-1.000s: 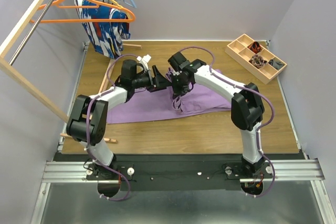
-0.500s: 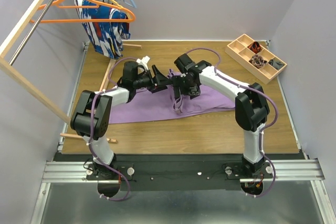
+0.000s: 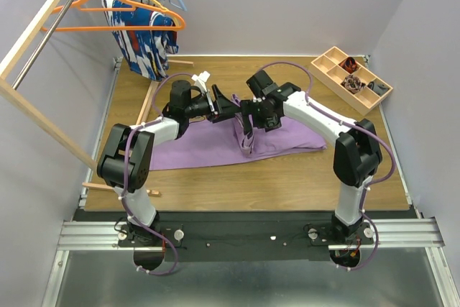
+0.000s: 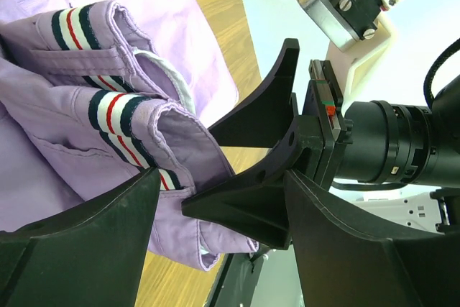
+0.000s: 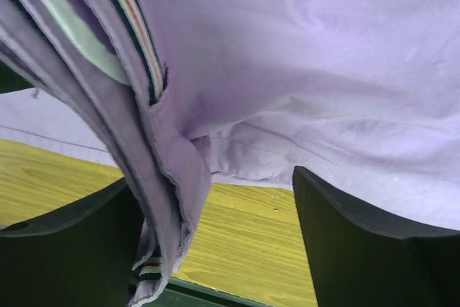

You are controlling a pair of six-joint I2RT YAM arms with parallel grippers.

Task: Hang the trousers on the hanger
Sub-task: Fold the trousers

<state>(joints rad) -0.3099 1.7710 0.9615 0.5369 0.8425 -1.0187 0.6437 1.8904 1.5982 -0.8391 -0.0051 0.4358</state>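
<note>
The lilac trousers (image 3: 208, 149) lie across the middle of the table, their striped waistband (image 4: 122, 113) bunched and lifted. My right gripper (image 3: 251, 116) stands open over that bunch; in the right wrist view (image 5: 214, 177) a fold of fabric (image 5: 302, 70) hangs against its left finger. My left gripper (image 3: 228, 102) faces it from the left, also open. In the left wrist view its fingers (image 4: 221, 177) straddle the waistband edge and one black finger (image 4: 251, 203) of the right gripper. The orange hanger (image 3: 86, 29) hangs on the rack at the far left, away from both grippers.
A wooden clothes rack (image 3: 43, 16) rises along the left side, holding other hangers and a blue, white and red patterned garment (image 3: 140, 44). A wooden compartment tray (image 3: 350, 78) sits at the back right. A thin wooden rod (image 3: 146, 106) lies by the left arm.
My right gripper, shut on the waistband a second ago, has opened; the fabric still drapes on one finger. Both grippers shifted slightly toward the back right, and the left opened slightly wider.
</note>
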